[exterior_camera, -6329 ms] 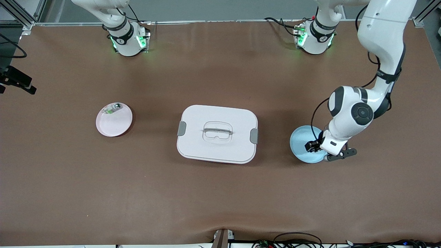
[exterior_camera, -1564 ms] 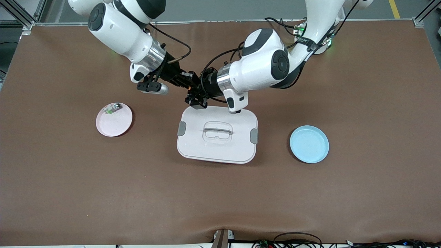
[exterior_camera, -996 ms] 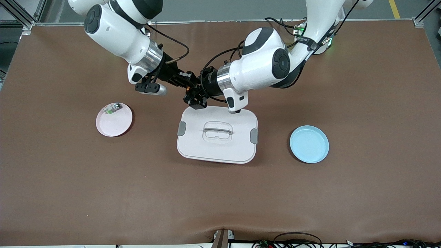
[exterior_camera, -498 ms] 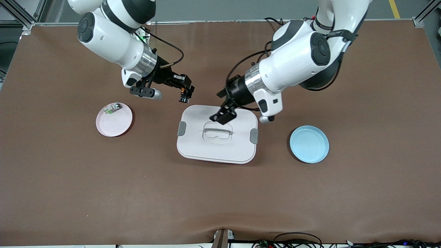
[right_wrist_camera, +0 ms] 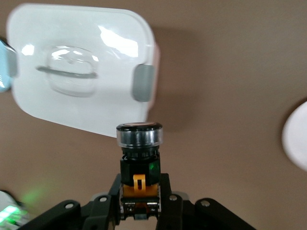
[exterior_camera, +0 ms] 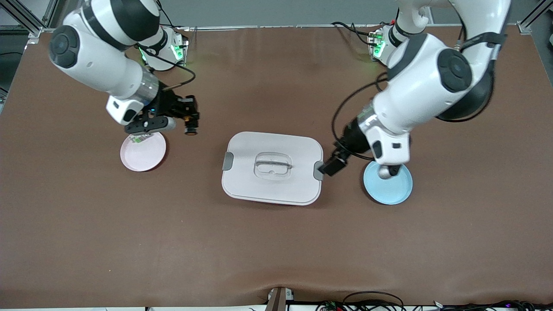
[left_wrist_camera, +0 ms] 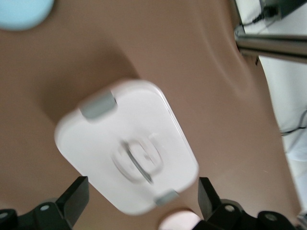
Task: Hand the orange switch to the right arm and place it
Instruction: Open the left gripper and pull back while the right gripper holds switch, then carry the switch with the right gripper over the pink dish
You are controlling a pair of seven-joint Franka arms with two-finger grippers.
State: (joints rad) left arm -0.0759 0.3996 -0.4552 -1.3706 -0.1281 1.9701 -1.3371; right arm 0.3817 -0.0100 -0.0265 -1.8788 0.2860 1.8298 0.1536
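The orange switch (right_wrist_camera: 139,155) has a black body, a round cap and an orange block at its base. My right gripper (right_wrist_camera: 140,197) is shut on that block. In the front view the right gripper (exterior_camera: 189,117) hangs with the switch (exterior_camera: 190,129) over the table between the pink plate (exterior_camera: 144,157) and the white lidded container (exterior_camera: 272,167). My left gripper (exterior_camera: 335,166) is open and holds nothing. It hangs over the gap between the container's grey clip and the blue plate (exterior_camera: 391,188). Its fingers (left_wrist_camera: 76,197) stand wide apart above the container (left_wrist_camera: 127,153).
A small white-and-green component (exterior_camera: 138,138) lies on the pink plate's edge toward the robots, partly under the right wrist. The container has a grey handle (exterior_camera: 272,164) on its lid. The pink plate (right_wrist_camera: 297,136) shows at the right wrist view's edge.
The two grippers have drawn apart. The right one carried the switch toward the pink plate. The left one, which has opened, swung away toward the blue plate.
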